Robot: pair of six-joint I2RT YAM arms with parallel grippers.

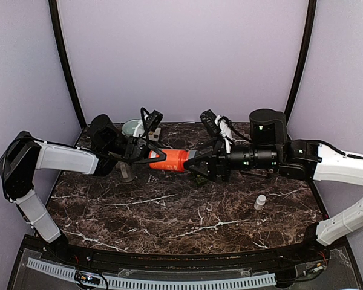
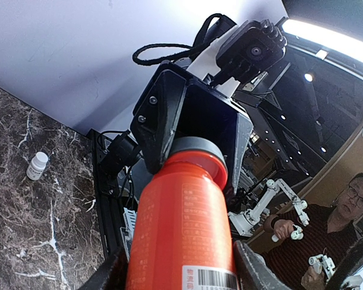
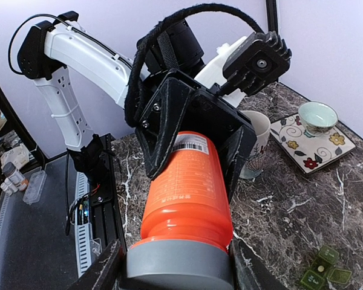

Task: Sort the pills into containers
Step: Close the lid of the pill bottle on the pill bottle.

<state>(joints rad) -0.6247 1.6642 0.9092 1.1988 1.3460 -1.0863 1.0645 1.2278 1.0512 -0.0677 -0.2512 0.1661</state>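
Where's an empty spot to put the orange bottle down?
The wide marble front of the table, left of the small white bottle, is bare. The back left, by the mug and the bowl, is crowded.

Top view looks down from behind onto the tabletop [image 1: 169, 211]; both wrist views face each other, close along the shared orange bottle [image 1: 168, 160].
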